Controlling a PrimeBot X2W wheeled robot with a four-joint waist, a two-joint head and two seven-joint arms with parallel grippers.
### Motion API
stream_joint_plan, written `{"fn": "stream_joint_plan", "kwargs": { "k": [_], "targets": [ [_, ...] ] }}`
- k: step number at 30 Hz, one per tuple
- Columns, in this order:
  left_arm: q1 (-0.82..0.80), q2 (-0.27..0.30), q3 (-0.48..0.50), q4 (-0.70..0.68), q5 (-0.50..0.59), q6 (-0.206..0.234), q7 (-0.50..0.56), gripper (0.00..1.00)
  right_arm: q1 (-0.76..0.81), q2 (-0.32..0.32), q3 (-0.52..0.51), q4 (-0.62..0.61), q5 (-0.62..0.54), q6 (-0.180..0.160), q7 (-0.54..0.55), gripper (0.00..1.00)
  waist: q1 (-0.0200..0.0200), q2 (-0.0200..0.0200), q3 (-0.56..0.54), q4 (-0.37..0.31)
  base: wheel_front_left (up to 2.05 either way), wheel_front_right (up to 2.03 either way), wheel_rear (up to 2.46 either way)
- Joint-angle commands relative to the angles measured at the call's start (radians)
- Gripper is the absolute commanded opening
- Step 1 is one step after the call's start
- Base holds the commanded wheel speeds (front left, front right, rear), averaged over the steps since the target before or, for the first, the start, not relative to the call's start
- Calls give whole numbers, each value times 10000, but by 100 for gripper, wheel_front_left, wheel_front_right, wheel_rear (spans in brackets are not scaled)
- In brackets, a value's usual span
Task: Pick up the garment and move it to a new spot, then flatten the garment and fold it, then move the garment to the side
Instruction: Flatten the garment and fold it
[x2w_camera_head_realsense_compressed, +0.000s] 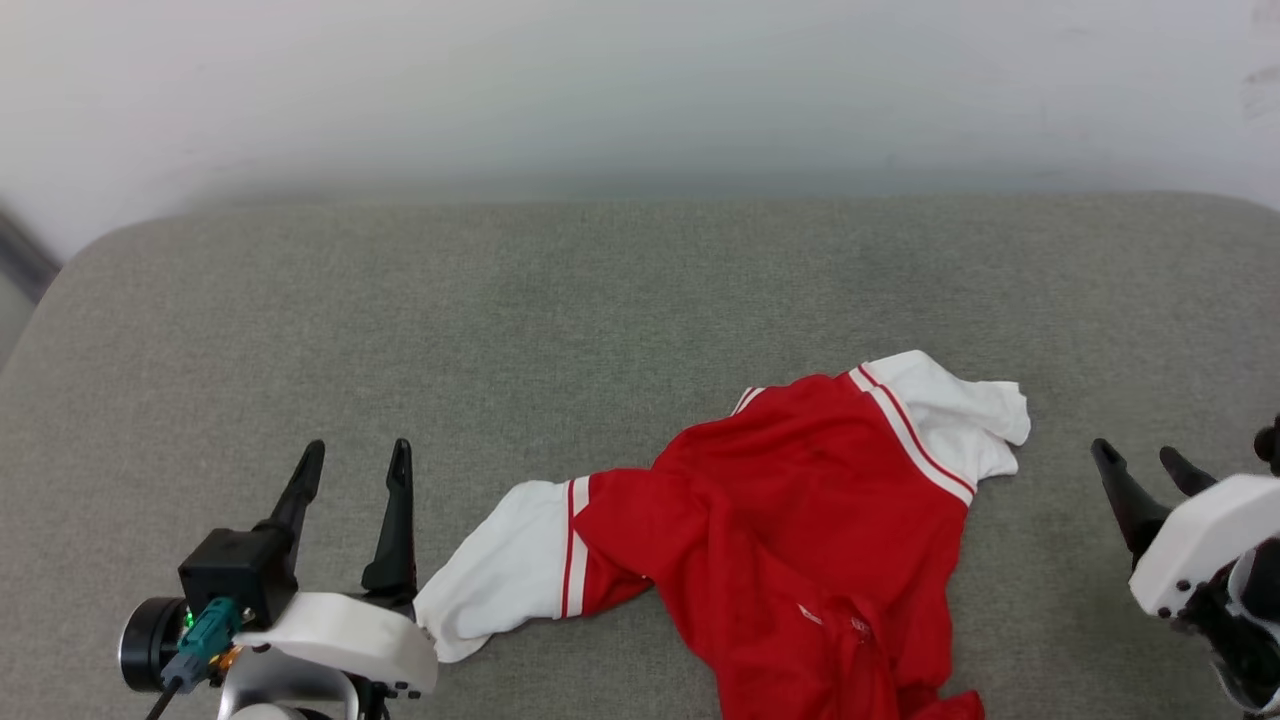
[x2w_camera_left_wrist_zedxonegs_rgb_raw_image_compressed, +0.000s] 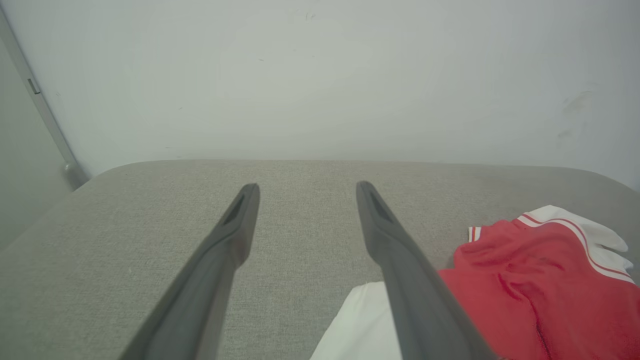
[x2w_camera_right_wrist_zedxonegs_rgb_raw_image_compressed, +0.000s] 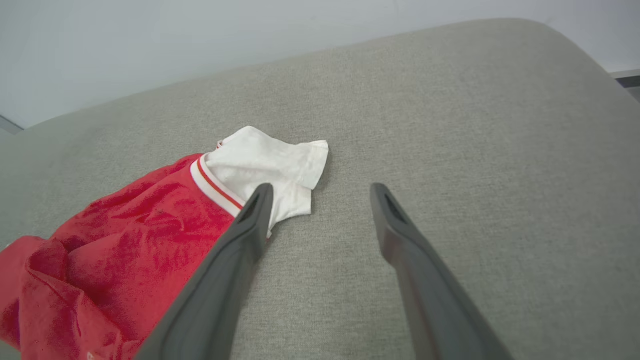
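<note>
Presently, the left gripper (x2w_camera_head_realsense_compressed: 358, 447) sits at the lower left of the head view, its two long dark fingers spread wide with nothing between them. The right gripper (x2w_camera_head_realsense_compressed: 1135, 452) sits at the lower right, likewise fully spread and empty; its wrist view shows bare fabric between the fingers.

Between the two lies the garment (x2w_camera_head_realsense_compressed: 800, 520) — a red jersey T-shirt with white short sleeves and red-white striped trim — crumpled on the grey woven fabric cushion (x2w_camera_head_realsense_compressed: 600, 300). Its red body is bunched and creased, and its lower part runs off the bottom edge of the head view. One white sleeve (x2w_camera_head_realsense_compressed: 500, 570) reaches toward the left gripper, ending just beside that gripper's white housing. The other white sleeve (x2w_camera_head_realsense_compressed: 960, 415) lies folded at the far right corner, near the right gripper but apart from it.

Beyond the garment the cushion is bare up to its rounded far edge, which meets a pale wall (x2w_camera_head_realsense_compressed: 640, 80).
</note>
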Motion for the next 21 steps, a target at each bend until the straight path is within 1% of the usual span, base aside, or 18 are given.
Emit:
{"fn": "stream_joint_plan", "kwargs": {
  "k": [1, 4, 7, 10, 16, 19, 21],
  "targets": [
    [-203, -56, -19, -17, 59, -52, -77, 100, -329, -94, 0, 308, 138, -1, 299, 100, 0, 0, 345, 211, 0, 0, 0],
    [-520, -155, -80, 9, 120, -149, -164, 100, -1284, -598, -30, 1276, 436, -3, 1349, 100, 0, 0, 820, 462, 0, 0, 0],
    [-840, -271, -101, 47, 187, -228, -260, 100, -2188, -907, 64, 2080, 753, -3, 2315, 100, 0, 0, 1291, 662, 0, 0, 0],
    [-1209, -392, -130, 93, 230, -315, -342, 100, -3087, -1160, 53, 2726, 796, -3, 2925, 100, 0, 0, 1770, 868, 0, 0, 0],
    [-1791, -585, -210, 302, 333, -496, -463, 100, -4558, -1218, 167, 4003, 585, -3, 3532, 100, 0, 0, 2520, 1169, 0, 0, 0],
    [-1935, -658, -236, 423, 348, -549, -517, 100, -4912, -1038, 281, 4730, 513, -3, 3903, 100, 0, 0, 2724, 1211, 0, 0, 0],
    [-1958, -701, -249, 531, 324, -582, -547, 100, -4882, -864, 352, 5346, 482, -3, 4385, 100, 0, 0, 2769, 1228, 0, 0, 0]
  ]
}}
